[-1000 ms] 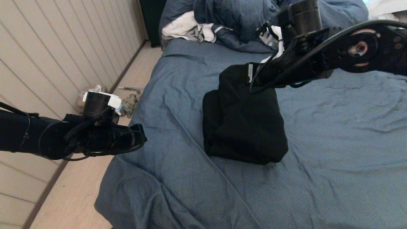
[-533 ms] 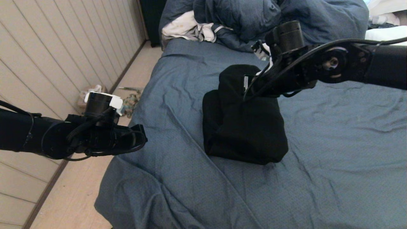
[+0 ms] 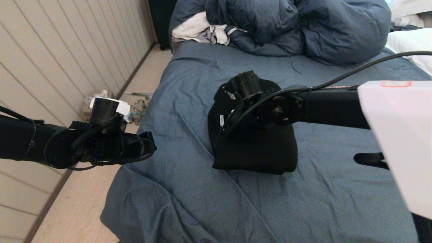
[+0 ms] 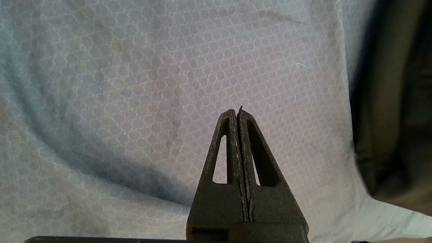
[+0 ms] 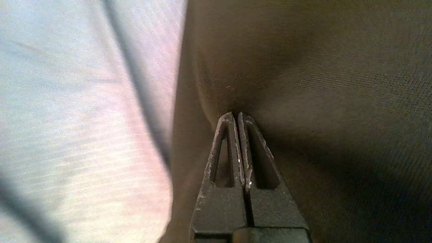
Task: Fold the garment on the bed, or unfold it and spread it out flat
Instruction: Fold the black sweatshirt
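Observation:
The garment point(image 3: 266, 152) lies as a compact black folded bundle in the middle of the bed point(image 3: 344, 145), whose sheet is wrinkly blue-grey. My right arm reaches across it from the right, wrist low over the bundle's left part. In the right wrist view the right gripper point(image 5: 235, 114) is shut, its tips touching the black fabric point(image 5: 303, 67) near the garment's edge, with nothing between the fingers. My left gripper point(image 3: 151, 145) hangs shut and empty over the bed's left edge. The left wrist view shows it point(image 4: 236, 112) above bare sheet point(image 4: 135, 84), the garment point(image 4: 391, 118) off to one side.
A puffy dark blue duvet point(image 3: 303, 23) and a white-grey cloth point(image 3: 199, 30) are heaped at the head of the bed. A white pillow point(image 3: 411, 40) lies at the far right. A panelled wall point(image 3: 50, 50) and a floor strip with small clutter point(image 3: 135, 108) run along the left.
My right arm swung down and leftward from the garment's far edge onto its left part, and its gripper closed. The bundle's far end was pressed down. The left arm stayed put.

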Robot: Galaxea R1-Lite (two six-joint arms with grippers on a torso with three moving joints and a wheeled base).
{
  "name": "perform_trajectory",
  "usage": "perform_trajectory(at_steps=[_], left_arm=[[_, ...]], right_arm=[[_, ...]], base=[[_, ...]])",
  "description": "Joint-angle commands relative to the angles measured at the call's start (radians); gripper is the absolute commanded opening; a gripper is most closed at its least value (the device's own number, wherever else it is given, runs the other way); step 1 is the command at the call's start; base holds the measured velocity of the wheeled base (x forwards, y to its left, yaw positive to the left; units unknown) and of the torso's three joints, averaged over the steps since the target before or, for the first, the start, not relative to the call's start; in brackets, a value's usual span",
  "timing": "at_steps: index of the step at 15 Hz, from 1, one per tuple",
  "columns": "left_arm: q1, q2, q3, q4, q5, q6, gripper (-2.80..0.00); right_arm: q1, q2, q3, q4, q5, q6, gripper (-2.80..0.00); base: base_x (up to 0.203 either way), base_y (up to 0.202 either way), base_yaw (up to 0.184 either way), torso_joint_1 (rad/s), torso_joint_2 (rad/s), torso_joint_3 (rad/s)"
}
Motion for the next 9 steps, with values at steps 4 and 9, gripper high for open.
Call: perform_trajectory(at_steps=[4,9], left_arm=[[0.0,0.006,-0.001,-0.002,0.0,-0.003,-2.8],[0.0,0.016,-0.003,-0.002,0.0,-0.002,-2.8]], right_arm=[[0.004,0.005,0.0,-0.04,-0.009,0.001,-2.8],[-0.064,-0.216,-0.001,-0.044,-0.008,-0.016,-2.8]], base=[[0.0,0.0,0.0,0.0,0.0,0.0],[0.0,0.0,0.0,0.0,0.0,0.0]])
